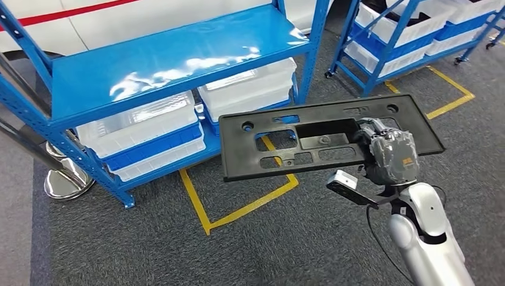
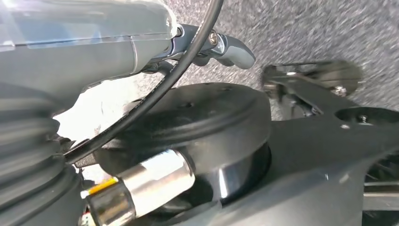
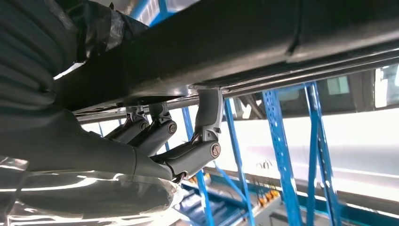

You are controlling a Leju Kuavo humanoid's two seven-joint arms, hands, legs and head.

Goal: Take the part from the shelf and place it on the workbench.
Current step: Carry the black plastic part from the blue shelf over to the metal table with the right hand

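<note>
Right hand [image 1: 390, 156] is gripping the black part [image 1: 298, 143] at its right end; long axis is extending left, clear of the shelf [image 1: 172, 59].

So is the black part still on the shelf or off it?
Off it. The black part is held by the right hand above the carpet, clear of the blue shelf.
</note>
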